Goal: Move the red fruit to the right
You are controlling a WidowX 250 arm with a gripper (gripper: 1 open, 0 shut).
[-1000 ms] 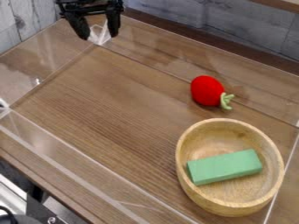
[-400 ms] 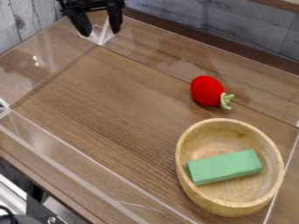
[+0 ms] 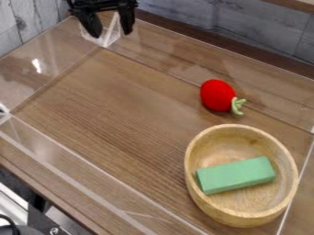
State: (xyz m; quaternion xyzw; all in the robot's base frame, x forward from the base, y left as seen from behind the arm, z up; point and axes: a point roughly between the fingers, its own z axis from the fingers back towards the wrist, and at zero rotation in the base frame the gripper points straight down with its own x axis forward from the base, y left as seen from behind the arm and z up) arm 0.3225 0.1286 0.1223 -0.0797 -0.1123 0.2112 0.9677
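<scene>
Hovering at the far left corner of the wooden table (image 3: 110, 119), the gripper (image 3: 103, 25) has its fingers spread apart and holds nothing. From it, the red fruit (image 3: 218, 94) lies well apart, toward the right and nearer the camera, its green stem end pointing right and slightly forward. Just in front of the fruit sits a wooden bowl (image 3: 203, 188) holding a green block (image 3: 236, 174).

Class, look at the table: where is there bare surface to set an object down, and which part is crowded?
Bare wood fills the left and centre, from the end effector at the back down to the front wall. The right side is crowded: the red fruit lies just behind the wooden bowl, which holds the green block.
</scene>
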